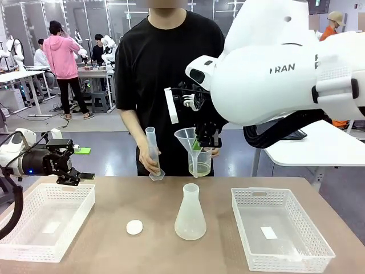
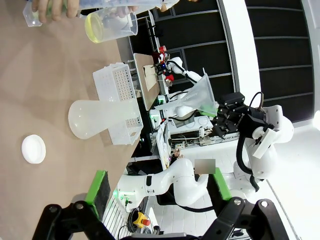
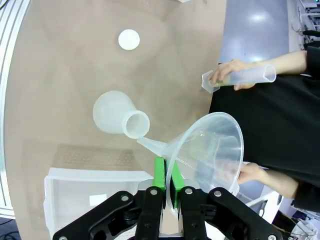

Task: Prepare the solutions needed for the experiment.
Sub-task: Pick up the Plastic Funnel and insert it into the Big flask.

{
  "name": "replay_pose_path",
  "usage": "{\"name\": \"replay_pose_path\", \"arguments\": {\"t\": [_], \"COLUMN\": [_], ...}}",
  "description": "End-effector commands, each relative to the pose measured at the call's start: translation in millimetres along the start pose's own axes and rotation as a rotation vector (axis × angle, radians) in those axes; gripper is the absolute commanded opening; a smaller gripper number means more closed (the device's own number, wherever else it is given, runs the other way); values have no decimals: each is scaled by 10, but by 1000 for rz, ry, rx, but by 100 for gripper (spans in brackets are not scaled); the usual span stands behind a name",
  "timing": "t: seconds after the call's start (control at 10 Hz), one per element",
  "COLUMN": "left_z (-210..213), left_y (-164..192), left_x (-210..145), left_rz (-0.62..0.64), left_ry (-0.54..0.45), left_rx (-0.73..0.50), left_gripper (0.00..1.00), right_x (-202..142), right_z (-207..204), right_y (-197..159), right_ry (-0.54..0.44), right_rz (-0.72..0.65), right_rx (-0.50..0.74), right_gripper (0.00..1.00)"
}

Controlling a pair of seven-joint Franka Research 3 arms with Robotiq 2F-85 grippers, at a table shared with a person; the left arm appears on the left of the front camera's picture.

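Where the solutions (image 1: 201, 169) sit: pale yellow liquid low in a clear beaker (image 1: 203, 161), held up off the table beyond the flask (image 1: 190, 212) by the person's hand (image 3: 251, 174).
Solutions against right gripper: just below and behind the right gripper (image 1: 206, 138); the funnel's stem crosses in front of the beaker.
Right gripper state: green pads (image 3: 159, 172) pressed together on the wall of the funnel (image 1: 188, 138), near its rim.
Funnel: tilted, with its spout tip just above the flask's mouth and not inside it.
Left gripper state: the left gripper (image 1: 78, 176) has its jaws wide apart with nothing between them.
Left gripper place: well to the left of the flask, above the far edge of the left basket (image 1: 34, 242).
Cylinder (image 1: 152, 149): held at a tilt in the person's other hand (image 1: 149, 165), left of the flask and beyond it.
Cap (image 1: 134, 227): small, white and round, flat on the table just left of the flask.
Right basket (image 1: 288, 260): white, on the table to the right of the flask.
Flask: upright at mid-table, frosted.
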State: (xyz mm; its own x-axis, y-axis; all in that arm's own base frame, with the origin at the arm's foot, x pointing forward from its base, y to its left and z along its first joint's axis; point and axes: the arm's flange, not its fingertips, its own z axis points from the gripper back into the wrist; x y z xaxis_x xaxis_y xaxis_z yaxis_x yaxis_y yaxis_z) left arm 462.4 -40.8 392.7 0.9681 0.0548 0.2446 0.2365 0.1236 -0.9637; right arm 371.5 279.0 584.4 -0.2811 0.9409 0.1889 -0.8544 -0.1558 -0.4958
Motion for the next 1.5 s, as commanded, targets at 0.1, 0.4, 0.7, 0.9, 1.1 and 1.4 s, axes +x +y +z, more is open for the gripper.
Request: {"name": "replay_pose_path", "arguments": {"t": [0.1, 0.4, 0.7, 0.9, 1.1, 1.4], "left_z": [2, 2, 2, 2, 2, 2], "left_y": [0, 0, 0, 0, 0, 0], "left_x": [1, 1, 1, 1, 1, 1], "left_rz": [-9, -9, -9, -9, -9, -9], "left_ry": [-1, -1, -1, -1, -1, -1], "left_rx": [-1, -1, -1, -1, -1, -1], "left_gripper": [100, 100, 100, 100, 100, 100], "right_x": [-37, -41, -64, -88, -101, -112], "right_z": [-121, -183, -285, -372, -475, -591], "right_y": [61, 103, 167, 200, 240, 276], "right_ry": [-54, -61, -64, -81, -81, -68], "right_rz": [3, -11, -22, -25, -21, -9], "right_rx": [-2, -18, -20, -31, -49, -63], "right_gripper": [5, 5, 5, 5, 5, 5]}}
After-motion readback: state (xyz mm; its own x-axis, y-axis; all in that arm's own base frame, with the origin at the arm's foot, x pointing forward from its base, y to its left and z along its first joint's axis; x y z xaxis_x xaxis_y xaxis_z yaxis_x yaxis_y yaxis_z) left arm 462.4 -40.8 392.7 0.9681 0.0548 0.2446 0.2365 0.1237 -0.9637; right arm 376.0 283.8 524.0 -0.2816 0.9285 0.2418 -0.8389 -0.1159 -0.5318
